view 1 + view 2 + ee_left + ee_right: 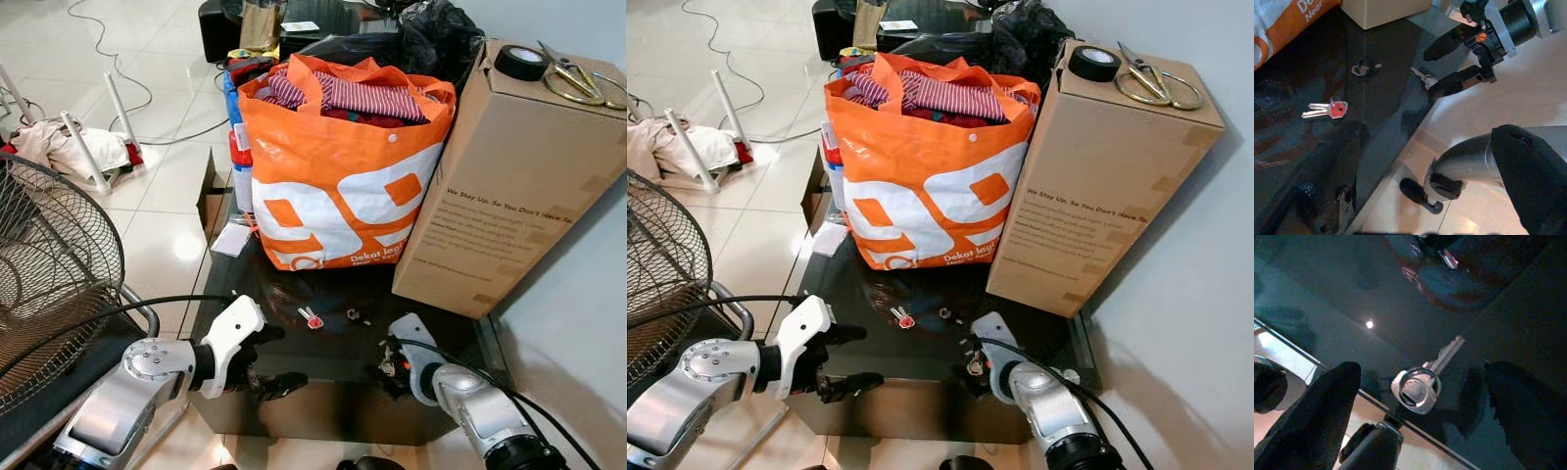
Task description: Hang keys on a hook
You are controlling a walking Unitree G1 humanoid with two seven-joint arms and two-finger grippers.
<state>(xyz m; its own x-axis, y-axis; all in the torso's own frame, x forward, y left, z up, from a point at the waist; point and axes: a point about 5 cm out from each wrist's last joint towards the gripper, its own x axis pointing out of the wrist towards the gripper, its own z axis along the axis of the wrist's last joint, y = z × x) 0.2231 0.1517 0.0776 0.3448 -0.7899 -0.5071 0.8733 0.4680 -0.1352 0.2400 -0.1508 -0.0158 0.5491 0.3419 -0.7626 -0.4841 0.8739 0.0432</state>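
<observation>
A low table with a dark, glossy glass top stands on pale floor tiles against a light wall, carrying a tall brown cardboard box and, just beside it, a bulging orange-and-white shopping bag stuffed with striped red clothing. A roll of black tape and a pair of brass-handled scissors lie on top of the box. At the robot's left, the round wire grille of a floor fan stands on the floor.

The left hand hangs at the table's near left edge with its two black fingers spread apart and gripping nothing. The right hand sits at the near right edge, its fingers likewise parted, one on either side of a plain silver key on a metal ring; neither finger touches it. That key lies flat on the glass close to the table's front edge.

A pair of silver keys, with a red plastic head, lies flat on the dark glass between the two hands, in front of the orange bag and well apart from the plain one. A small dark metal ring-like piece rests near it on the table; what it is cannot be told.
</observation>
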